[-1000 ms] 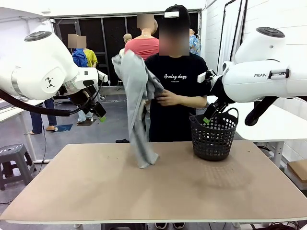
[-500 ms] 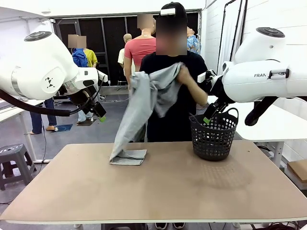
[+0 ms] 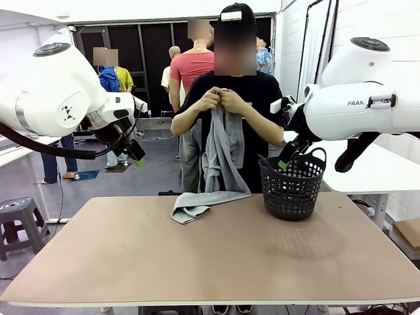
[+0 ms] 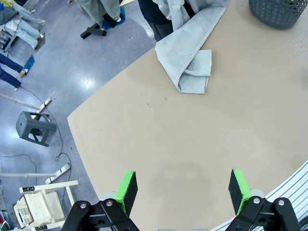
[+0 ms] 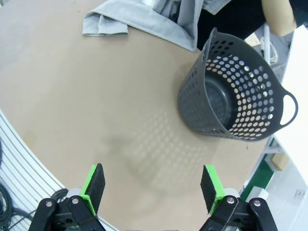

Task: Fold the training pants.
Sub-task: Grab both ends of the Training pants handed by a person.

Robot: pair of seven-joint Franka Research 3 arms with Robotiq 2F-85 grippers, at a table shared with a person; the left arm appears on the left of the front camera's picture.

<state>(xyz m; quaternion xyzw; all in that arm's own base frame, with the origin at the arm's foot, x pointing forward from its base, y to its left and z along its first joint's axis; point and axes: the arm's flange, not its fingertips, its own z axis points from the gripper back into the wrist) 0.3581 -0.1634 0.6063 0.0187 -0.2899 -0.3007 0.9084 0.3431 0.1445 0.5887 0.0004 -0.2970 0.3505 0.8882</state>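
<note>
Person at the far side holds the pants (image 3: 223,147) up at chest height with both hands (image 3: 211,100), which are close together and pinching the top edge. The grey cloth hangs down in front of the body. Its lower end lies doubled over on the table (image 3: 197,262) at the far edge, a bit left of middle. In the left wrist view the pants (image 4: 190,57) run as a flat strip from the table edge to a folded-back end. In the right wrist view the pants (image 5: 139,17) are at the top, near the basket (image 5: 231,103); can't tell if they touch. The basket (image 3: 292,187) is black mesh, upright on the far right part of the table, with its handles up. The left gripper (image 3: 138,157) is held high at the left, well apart from the pants; in its wrist view the left gripper (image 4: 183,180) has its green pads wide apart with nothing between them and bare table below. The right gripper (image 3: 283,163) is raised at the right, by the basket's rim in the front view; in its wrist view the right gripper (image 5: 153,180) has its fingers spread and empty, looking down on table and basket. A grey stool (image 3: 16,220) stands on the floor to the left.
</note>
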